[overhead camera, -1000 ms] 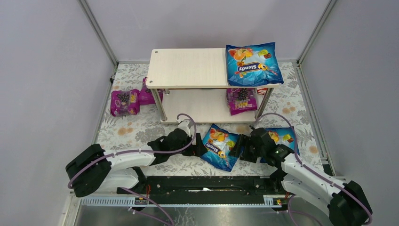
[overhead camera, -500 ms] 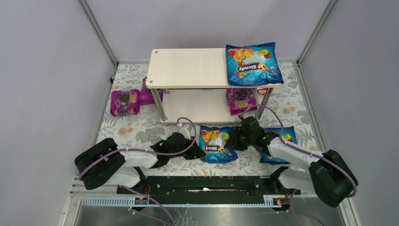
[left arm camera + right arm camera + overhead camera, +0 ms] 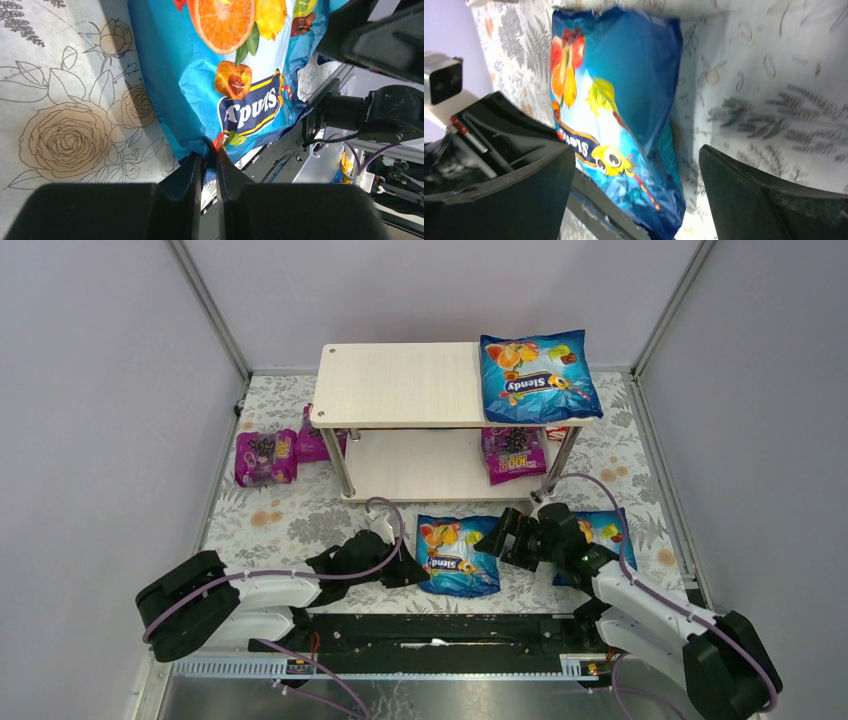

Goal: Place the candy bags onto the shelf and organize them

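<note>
Low left arm (image 3: 270,585), left fingers (image 3: 187,187) pinched together — low right arm (image 3: 645,598), right fingers (image 3: 514,190) spread wide.

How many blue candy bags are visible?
3 blue bags: one on the shelf's top board, right end; one on the table, pinched by the left gripper; one partly hidden under the right arm.

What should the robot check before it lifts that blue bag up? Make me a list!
1. Left gripper pinching the middle bag by its corner: ok, jaws shut on it.
2. Right gripper helping to hold: not ok, jaws wide open.
3. Room on the shelf top: ok, bare to the left of the top bag.
4. Pinch firm enough to lift: cannot tell.
5. Other blue bag in the open: not ok, partly under the right arm.
</note>
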`<state>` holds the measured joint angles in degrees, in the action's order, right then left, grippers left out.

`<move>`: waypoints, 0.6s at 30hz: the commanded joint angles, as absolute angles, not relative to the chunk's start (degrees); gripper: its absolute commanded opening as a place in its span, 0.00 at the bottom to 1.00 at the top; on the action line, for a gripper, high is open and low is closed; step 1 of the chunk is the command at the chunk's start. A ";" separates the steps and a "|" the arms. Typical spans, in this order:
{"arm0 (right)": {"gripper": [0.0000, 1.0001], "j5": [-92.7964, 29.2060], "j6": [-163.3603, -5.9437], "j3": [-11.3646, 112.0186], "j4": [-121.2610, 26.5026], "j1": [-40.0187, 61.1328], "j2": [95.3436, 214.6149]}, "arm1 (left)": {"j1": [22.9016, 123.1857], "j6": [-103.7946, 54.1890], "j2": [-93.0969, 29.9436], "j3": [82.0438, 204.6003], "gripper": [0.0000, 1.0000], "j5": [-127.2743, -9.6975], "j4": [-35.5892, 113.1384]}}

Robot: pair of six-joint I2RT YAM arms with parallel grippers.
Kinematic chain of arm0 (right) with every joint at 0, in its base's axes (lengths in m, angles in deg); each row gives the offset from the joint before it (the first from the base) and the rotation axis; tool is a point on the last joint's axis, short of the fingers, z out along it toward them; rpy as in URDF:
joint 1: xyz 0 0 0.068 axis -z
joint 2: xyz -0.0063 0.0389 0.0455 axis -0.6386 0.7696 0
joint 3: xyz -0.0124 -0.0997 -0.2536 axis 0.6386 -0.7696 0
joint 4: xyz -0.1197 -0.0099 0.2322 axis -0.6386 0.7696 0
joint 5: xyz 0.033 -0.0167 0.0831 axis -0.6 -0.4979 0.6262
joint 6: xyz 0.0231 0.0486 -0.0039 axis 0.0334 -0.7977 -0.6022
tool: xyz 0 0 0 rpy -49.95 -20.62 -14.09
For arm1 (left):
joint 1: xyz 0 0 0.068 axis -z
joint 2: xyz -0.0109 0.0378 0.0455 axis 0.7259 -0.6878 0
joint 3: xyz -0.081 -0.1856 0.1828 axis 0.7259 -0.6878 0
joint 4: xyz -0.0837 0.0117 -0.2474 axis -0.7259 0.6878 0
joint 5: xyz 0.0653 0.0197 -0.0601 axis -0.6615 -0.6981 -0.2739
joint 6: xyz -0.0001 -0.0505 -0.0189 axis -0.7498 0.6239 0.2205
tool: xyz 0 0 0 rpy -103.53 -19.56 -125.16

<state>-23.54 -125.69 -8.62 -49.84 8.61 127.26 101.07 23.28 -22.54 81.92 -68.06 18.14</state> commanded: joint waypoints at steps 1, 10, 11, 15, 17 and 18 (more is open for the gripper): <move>1.00 -15.94 -133.39 -14.06 -51.52 9.24 121.45 | 101.14 24.21 -25.98 81.68 0.08 -66.68 15.76; 1.00 -10.75 -143.29 -23.20 -56.76 9.13 114.03 | 99.86 28.17 -28.56 78.78 0.06 -63.58 8.13; 1.00 -10.79 -144.48 -24.19 -59.85 9.15 114.85 | 99.82 28.66 -29.08 78.65 0.06 -63.11 7.10; 1.00 -12.42 -147.49 -25.05 -74.23 9.06 122.78 | 99.88 31.51 -33.84 78.27 0.05 -60.52 -0.34; 1.00 -15.29 -146.82 -23.69 -77.28 9.04 128.54 | 99.81 33.31 -37.26 77.88 0.02 -59.00 -4.92; 0.99 -15.75 -147.01 -23.18 -79.95 8.95 131.17 | 99.82 34.37 -39.00 77.47 0.02 -58.24 -7.99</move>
